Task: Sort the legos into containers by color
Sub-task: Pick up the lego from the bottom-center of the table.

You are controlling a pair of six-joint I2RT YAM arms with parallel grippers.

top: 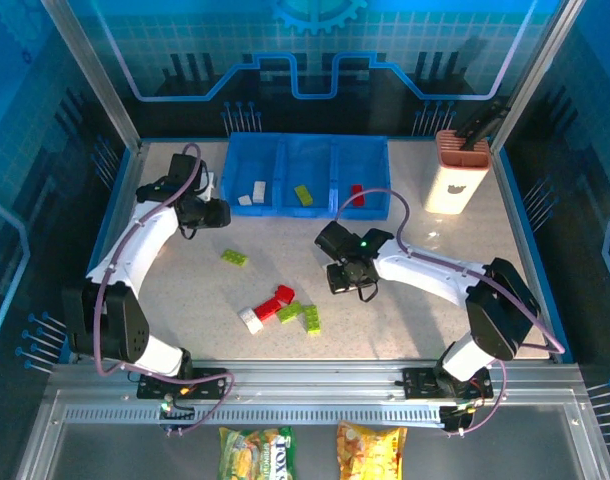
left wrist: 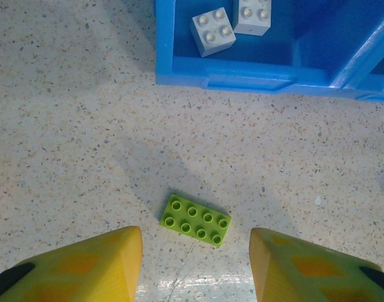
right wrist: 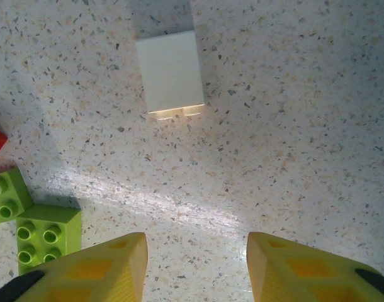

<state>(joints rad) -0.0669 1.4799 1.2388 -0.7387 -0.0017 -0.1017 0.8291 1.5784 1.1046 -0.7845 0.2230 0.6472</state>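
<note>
The speckled table (top: 185, 300) carries the blue tray (top: 285, 213) at its far side, and the tray has three compartments side by side. The sorting is begun but, in my judgement, it is less than half done. The left compartment (top: 247, 160) holds two white bricks (left wrist: 212, 31), the middle compartment (top: 307, 160) one green brick (top: 303, 193), and the right compartment (top: 365, 165) one red brick (top: 356, 194).

The left gripper (left wrist: 195, 251) hovers near the front wall of the tray, its fingers spread with nothing between them. A loose green brick (left wrist: 195, 219) lies on the table just ahead of the gap, untouched. The right gripper (right wrist: 197, 251) is spread and empty too, above the table, with a loose white brick (right wrist: 170, 75) lying ahead of it.

Left to sort are these two single pieces and a small cluster (top: 285, 311) of red, white and green bricks nearer the front edge.
</note>
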